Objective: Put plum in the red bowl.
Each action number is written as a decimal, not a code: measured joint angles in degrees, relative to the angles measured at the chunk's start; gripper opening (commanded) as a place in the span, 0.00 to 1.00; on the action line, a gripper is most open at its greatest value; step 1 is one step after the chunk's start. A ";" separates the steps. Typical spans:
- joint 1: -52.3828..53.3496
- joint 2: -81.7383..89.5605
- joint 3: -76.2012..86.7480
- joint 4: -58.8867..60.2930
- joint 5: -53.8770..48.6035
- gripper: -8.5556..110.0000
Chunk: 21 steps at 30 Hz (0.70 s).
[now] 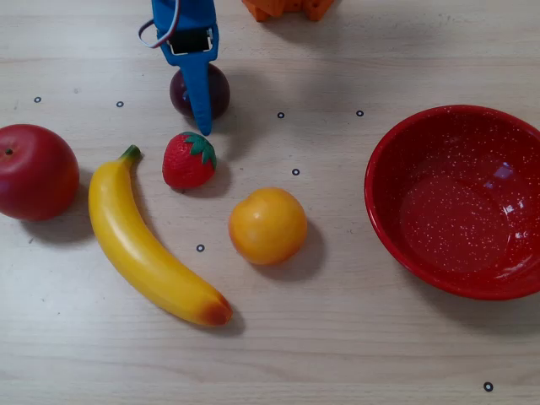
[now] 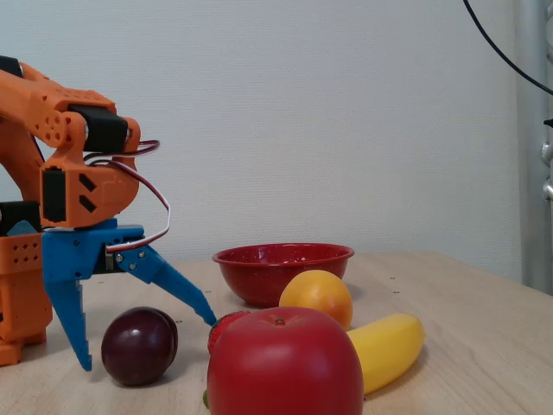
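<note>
Plum: on table, left of centre in overhead view, just beyond strawberry, not lifted
Gripper: spread wide, blue fingers straddling plum in fixed view, nothing clamped
Red bowl: right side, empty, well apart from plum
Others: orange centre, banana and apple on left

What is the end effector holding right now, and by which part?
Nothing. The end effector is open, its fingers straddling the plum on the table without closing on it.
</note>
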 measured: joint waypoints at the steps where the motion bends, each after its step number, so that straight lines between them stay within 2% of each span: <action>1: -0.09 0.00 0.00 -0.09 -0.09 0.49; 21: -0.18 0.00 0.00 -1.67 -0.09 0.40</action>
